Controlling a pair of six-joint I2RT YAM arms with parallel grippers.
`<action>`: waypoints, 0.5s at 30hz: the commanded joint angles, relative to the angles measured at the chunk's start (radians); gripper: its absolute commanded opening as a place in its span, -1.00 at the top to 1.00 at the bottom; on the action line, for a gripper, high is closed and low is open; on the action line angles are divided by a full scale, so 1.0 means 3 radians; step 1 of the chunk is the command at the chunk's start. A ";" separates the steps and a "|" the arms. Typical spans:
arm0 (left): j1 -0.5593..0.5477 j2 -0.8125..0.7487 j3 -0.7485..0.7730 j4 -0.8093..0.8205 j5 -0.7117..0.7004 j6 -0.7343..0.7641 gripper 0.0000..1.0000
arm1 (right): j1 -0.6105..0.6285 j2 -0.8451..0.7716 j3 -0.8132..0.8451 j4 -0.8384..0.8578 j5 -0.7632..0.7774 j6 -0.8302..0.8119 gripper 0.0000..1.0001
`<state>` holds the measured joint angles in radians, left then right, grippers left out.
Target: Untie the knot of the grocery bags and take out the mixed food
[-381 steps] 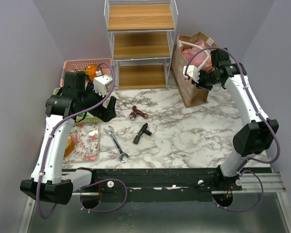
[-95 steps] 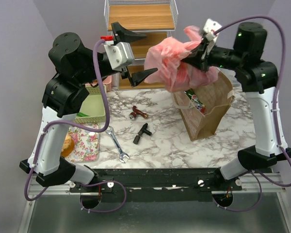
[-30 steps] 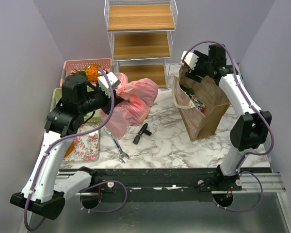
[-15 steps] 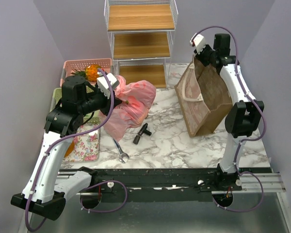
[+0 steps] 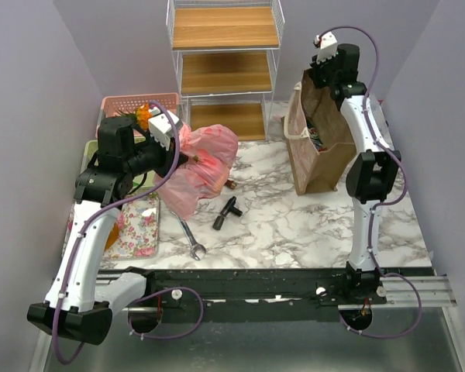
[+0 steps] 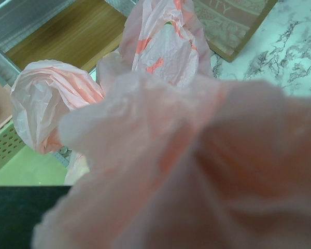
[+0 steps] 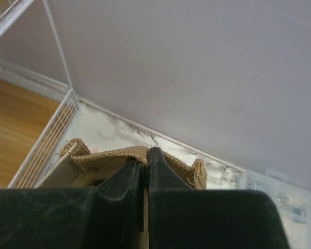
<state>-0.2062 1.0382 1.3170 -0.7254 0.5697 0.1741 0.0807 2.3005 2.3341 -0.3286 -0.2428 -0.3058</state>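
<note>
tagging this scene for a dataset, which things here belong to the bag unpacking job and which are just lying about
Part of the job:
pink plastic bag
brown paper bag

Just lying about:
wrench
black T-handle tool
floral tray
pineapple
pink basket
wire shelf

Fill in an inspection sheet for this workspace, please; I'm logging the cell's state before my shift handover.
Surface: marble table, no damage seen.
Job's things: pink plastic bag hangs from left jaws; brown paper bag stands back right; knot not made out.
Clutter: wrench, black tool, floral tray, pink basket, green basket, pineapple.
Jaws: left jaws shut on pink plastic bag; right jaws shut on brown paper bag's rim.
Cables: purple cables along both arms, loop at base.
Surroundings: wire shelf behind, lavender walls.
</note>
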 commanded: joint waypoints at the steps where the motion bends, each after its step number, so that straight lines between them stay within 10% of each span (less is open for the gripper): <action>1: 0.0109 0.0015 -0.0039 0.0268 0.0353 -0.0058 1.00 | 0.0092 0.0164 0.0337 0.1049 0.0214 0.0449 0.99; 15: 0.0109 -0.0021 -0.0302 0.0113 0.0419 0.0106 1.00 | 0.0135 0.0771 0.0824 0.2975 0.0629 0.0614 0.99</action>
<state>-0.1768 1.0565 1.2289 -0.7265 0.6487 0.1898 0.1150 2.5397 2.4699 0.1467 -0.0864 -0.1486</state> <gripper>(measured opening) 0.071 0.053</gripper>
